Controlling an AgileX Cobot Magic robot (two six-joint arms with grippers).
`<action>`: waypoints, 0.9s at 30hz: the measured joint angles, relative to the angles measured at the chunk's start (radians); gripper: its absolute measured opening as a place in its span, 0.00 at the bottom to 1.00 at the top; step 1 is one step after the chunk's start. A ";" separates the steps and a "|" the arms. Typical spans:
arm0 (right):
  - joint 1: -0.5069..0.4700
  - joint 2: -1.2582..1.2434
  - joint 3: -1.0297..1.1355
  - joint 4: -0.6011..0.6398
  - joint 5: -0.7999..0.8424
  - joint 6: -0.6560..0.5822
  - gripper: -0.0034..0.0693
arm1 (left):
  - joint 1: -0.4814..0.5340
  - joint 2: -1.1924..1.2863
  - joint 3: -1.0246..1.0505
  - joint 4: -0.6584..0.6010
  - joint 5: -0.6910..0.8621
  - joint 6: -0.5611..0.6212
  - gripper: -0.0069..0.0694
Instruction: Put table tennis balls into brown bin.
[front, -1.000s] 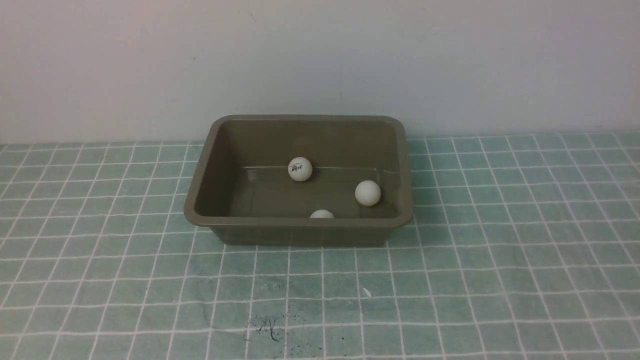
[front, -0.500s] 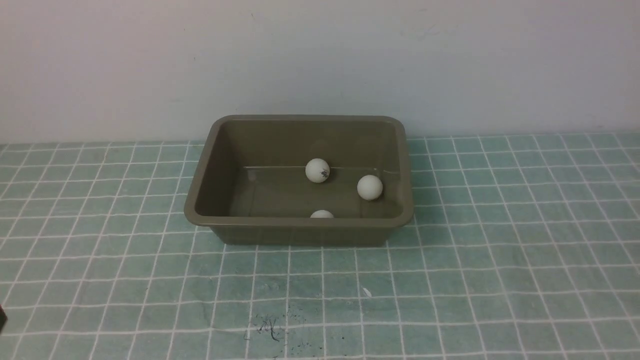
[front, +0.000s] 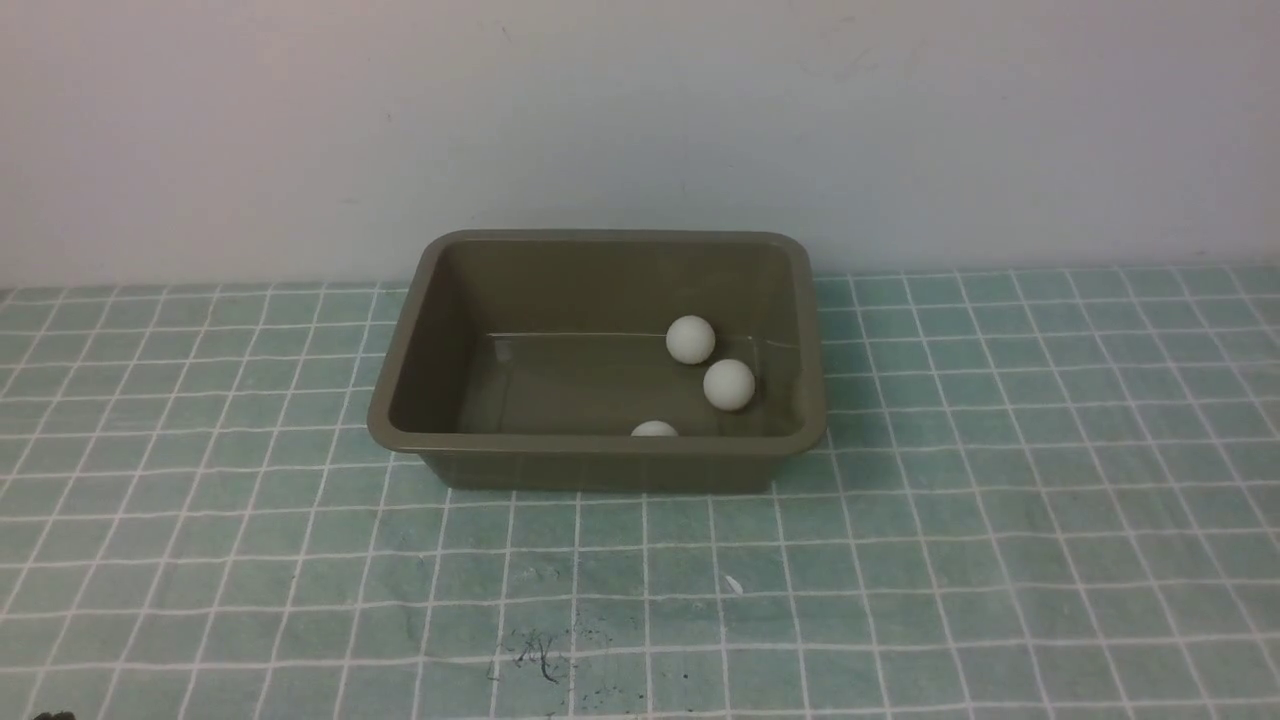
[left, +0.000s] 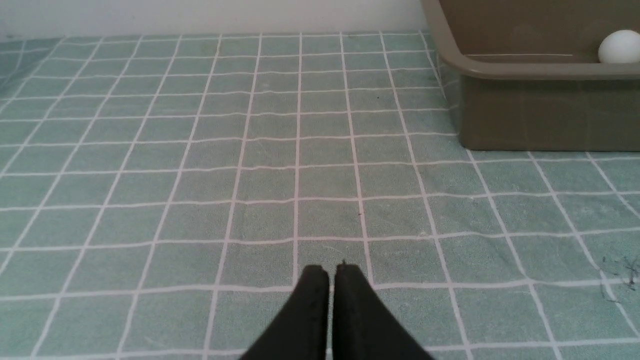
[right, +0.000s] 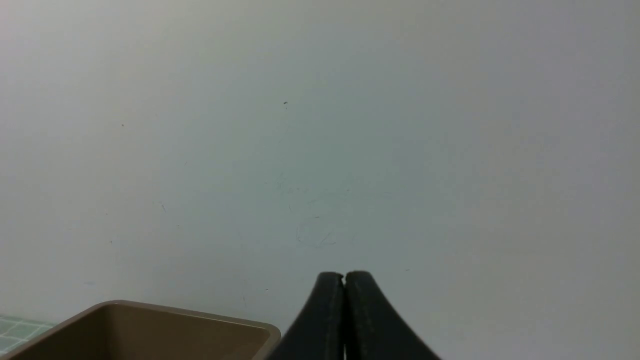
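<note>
Table tennis balls (front: 690, 340), 3 white ones, inside the brown bin (front: 620, 470).

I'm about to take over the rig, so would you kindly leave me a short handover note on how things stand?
Left gripper: shut, nothing held, over the grid-patterned table surface, off to the side of the bin.
Right gripper: shut, nothing held.
Brown bin: upright on the table, by the wall.
Balls: three white ones in the bin, the nearest partly hidden by its rim.
Done: all three visible balls are in.
Left: no ball in view remains outside; probably just park the arms.
</note>
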 joint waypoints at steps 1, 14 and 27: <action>0.000 0.000 0.000 0.000 0.000 0.001 0.03 | 0.000 0.000 0.000 0.000 0.000 0.000 0.09; 0.000 0.000 0.000 0.002 0.000 0.000 0.03 | 0.000 0.000 0.000 -0.001 0.000 0.002 0.09; 0.000 0.000 0.007 0.713 -0.011 -0.660 0.03 | 0.000 0.000 0.000 -0.001 0.000 0.003 0.09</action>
